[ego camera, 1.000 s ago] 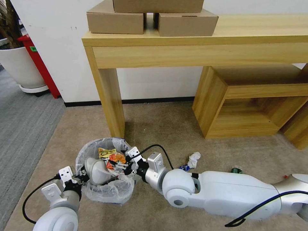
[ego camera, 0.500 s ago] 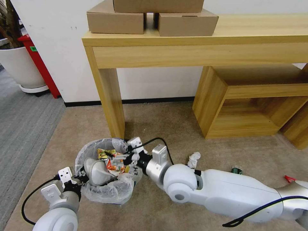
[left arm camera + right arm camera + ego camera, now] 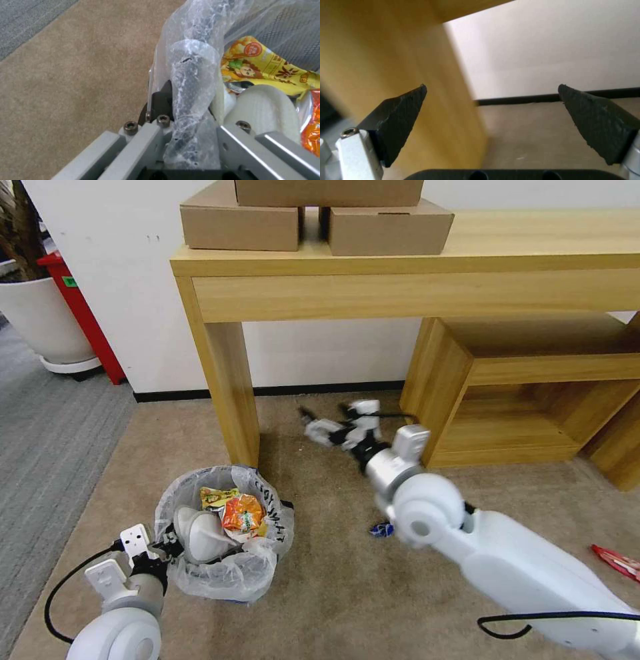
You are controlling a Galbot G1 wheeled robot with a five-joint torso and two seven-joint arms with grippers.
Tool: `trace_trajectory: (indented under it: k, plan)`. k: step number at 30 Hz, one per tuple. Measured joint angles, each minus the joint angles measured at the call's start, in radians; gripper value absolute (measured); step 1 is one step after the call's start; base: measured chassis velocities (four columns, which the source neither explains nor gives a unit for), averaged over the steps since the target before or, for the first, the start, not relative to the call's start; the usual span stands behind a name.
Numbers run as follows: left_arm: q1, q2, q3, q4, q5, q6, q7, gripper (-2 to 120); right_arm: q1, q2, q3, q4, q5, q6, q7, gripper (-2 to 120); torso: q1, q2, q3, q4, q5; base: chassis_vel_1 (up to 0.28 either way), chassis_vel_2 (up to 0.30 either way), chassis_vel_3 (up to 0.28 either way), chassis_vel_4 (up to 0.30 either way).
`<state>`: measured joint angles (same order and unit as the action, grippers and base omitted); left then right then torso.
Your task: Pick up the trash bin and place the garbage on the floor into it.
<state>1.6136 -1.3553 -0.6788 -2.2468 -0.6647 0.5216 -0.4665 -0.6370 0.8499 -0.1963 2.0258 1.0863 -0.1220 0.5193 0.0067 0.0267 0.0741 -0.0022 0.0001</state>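
The trash bin point(image 3: 220, 570), lined with a crinkly white bag, rests on the beige floor point(image 3: 333, 587) at the lower left. My left gripper point(image 3: 168, 547) is shut on its near rim; the left wrist view shows that gripper point(image 3: 185, 110) clamping the bag-wrapped rim point(image 3: 195, 62). Inside the bin lie an orange wrapper point(image 3: 244, 513), a yellow wrapper point(image 3: 219, 496) and a white slipper point(image 3: 198, 533). My right gripper point(image 3: 328, 424) hangs open and empty in front of the desk, well right of the bin; the right wrist view has that gripper point(image 3: 492, 87) with its jaws spread wide. A small crumpled blue wrapper point(image 3: 381, 529) and a red wrapper point(image 3: 617, 562) lie on the carpet.
A wooden desk leg point(image 3: 230, 387) stands just behind the bin. A low wooden shelf unit point(image 3: 513, 400) sits under the desk to the right. Cardboard boxes point(image 3: 313, 220) rest on the desk top. A white planter point(image 3: 40, 323) and grey carpet point(image 3: 47, 447) are at the left.
My right gripper has let go of the orange wrapper, which now lies in the bin, and has swung up and to the right towards the desk. The left gripper still holds the rim.
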Motion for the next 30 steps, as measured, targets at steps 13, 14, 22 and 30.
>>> trace_trajectory:
  k: [13, 14, 22, 30]
  plan:
    - [0.003, 0.016, 0.000, 0.002, 0.017, -0.008, 0.007, 1, -0.284, -0.047, 0.335, -0.048, -0.116, -0.065, 0.087, 100, 0.000, 0.000, 0.000, -0.0001, 0.0003, 0.000, 0.000, 0.000, 0.000]
    - [0.003, 0.017, 0.001, 0.004, 0.017, -0.010, 0.007, 1, -0.315, -0.045, 0.365, -0.050, -0.132, -0.068, 0.093, 100, 0.000, 0.000, 0.000, -0.0001, 0.0000, 0.000, 0.000, 0.000, 0.000]
    - [0.010, 0.023, 0.002, -0.001, 0.017, -0.013, 0.007, 1, -0.404, -0.036, 0.449, -0.042, -0.164, -0.045, 0.088, 100, 0.000, 0.000, 0.000, -0.0001, 0.0000, 0.000, 0.000, 0.000, 0.000]
    - [0.027, 0.035, 0.000, -0.014, 0.016, -0.014, 0.007, 1, -0.468, -0.019, 0.488, -0.020, -0.216, -0.014, 0.070, 100, 0.000, 0.000, 0.000, 0.0001, 0.0000, 0.000, 0.000, 0.000, 0.000]
